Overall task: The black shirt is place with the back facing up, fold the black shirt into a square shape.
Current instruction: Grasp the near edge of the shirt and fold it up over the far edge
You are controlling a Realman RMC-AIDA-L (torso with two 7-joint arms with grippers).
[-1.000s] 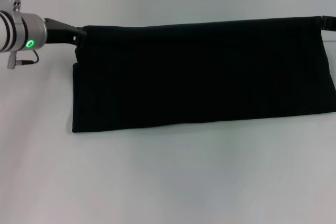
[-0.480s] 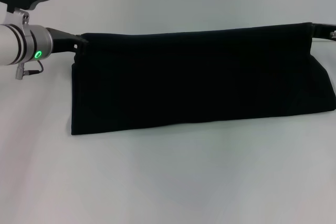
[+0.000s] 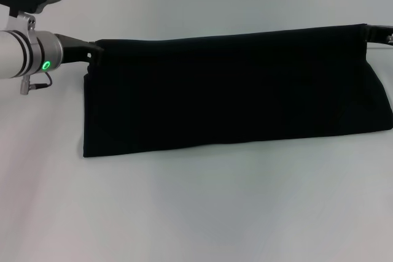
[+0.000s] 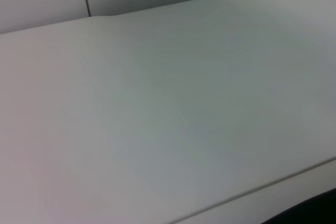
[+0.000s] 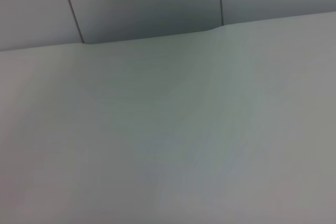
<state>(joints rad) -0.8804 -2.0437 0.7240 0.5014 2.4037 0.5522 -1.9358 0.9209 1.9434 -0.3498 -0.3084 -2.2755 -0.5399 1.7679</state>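
In the head view, the left gripper (image 3: 93, 50) and right gripper (image 3: 371, 30) each pinched a far corner of the shirt (image 3: 233, 90); both wrist views showed mostly bare table (image 4: 168, 129).

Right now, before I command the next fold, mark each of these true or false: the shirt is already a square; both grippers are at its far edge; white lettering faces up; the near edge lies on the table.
1. The black shirt is already a square. False: it is a long wide band.
2. The left gripper and the right gripper are at the band's two far corners. True.
3. White lettering faces up. False: the visible face is plain black.
4. The band's near edge lies on the white table. True.
5. The shirt shows in the right wrist view. False: only the table and a wall show there.
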